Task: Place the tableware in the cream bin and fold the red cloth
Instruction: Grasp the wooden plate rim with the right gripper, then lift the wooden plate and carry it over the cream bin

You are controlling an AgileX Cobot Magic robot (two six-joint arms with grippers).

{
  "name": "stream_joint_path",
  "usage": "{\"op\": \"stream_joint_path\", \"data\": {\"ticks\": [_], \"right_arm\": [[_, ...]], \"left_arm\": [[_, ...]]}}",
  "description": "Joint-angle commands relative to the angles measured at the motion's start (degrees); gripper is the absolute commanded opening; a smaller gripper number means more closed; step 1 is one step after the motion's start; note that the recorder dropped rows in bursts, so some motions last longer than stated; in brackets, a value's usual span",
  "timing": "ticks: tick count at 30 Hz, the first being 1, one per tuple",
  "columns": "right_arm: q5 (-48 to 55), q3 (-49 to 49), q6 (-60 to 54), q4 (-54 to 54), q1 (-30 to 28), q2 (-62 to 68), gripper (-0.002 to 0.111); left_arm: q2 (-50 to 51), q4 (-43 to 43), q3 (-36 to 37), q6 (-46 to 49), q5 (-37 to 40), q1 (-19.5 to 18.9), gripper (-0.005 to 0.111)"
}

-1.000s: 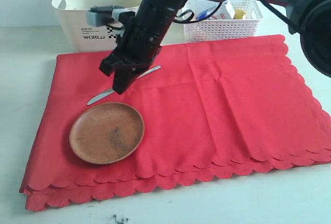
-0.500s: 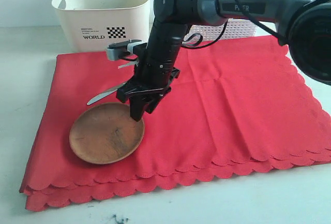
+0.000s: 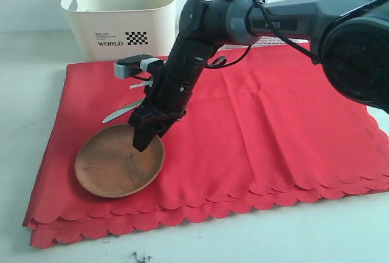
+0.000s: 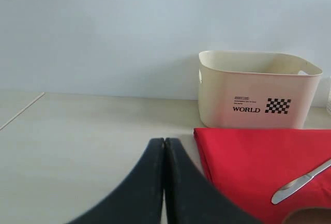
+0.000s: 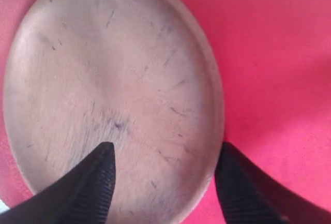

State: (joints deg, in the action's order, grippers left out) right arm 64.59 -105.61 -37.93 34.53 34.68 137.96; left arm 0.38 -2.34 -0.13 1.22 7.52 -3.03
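Starting at the left, my left hand (image 4: 164,149) is closed. Its two dark fingers are pressed flat together with nothing between them, and it hangs over the pale worktop (image 4: 77,131) just off the cloth's left edge. At the far left the cream bin (image 3: 121,17) stands upright on the worktop, right at the far edge of the red cloth (image 3: 273,129); I cannot tell whether the two touch.

The cloth is spread across the worktop from a little inside the left border to the right border of the exterior view, and two scalloped layers show along its near edge. On its left part a silver knife (image 3: 120,113) lies flat between the bin and the plate, its tip pointing near-left and its other end hidden behind the arm.

Just nearer than the knife, the round wooden plate (image 3: 109,172) sits on the near-left part of the cloth.

My right hand (image 3: 141,143) stretches in from the right and points down at the plate's far-right rim. Its fingers are spread. One finger (image 5: 101,180) is over the plate's inside and the other is outside over the cloth, so the rim runs between them unpinched. The outer finger is close beside the rim, but I cannot tell if it touches.
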Motion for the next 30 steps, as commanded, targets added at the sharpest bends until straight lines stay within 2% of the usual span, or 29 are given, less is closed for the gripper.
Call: {"op": "stream_joint_path", "data": {"ticks": [1,10,24,30], "right_arm": [[0.0,0.1,-1.5,-0.9,0.0,0.7,0.049],[0.4,0.1,1.1,-1.6,0.0,0.2,0.000],[1.5,0.1,4.8,3.6,-0.4,-7.3,0.000],[0.4,0.1,5.0,9.9,-3.2,-9.8,0.000]], "left_arm": [[-0.4,0.0,0.1,0.0,-0.2,0.3,0.002],[-0.4,0.0,0.1,0.0,-0.2,0.3,0.002],[-0.4,0.0,0.1,0.0,-0.2,0.3,0.002],[-0.4,0.0,0.1,0.0,-0.2,0.3,0.002]]}}
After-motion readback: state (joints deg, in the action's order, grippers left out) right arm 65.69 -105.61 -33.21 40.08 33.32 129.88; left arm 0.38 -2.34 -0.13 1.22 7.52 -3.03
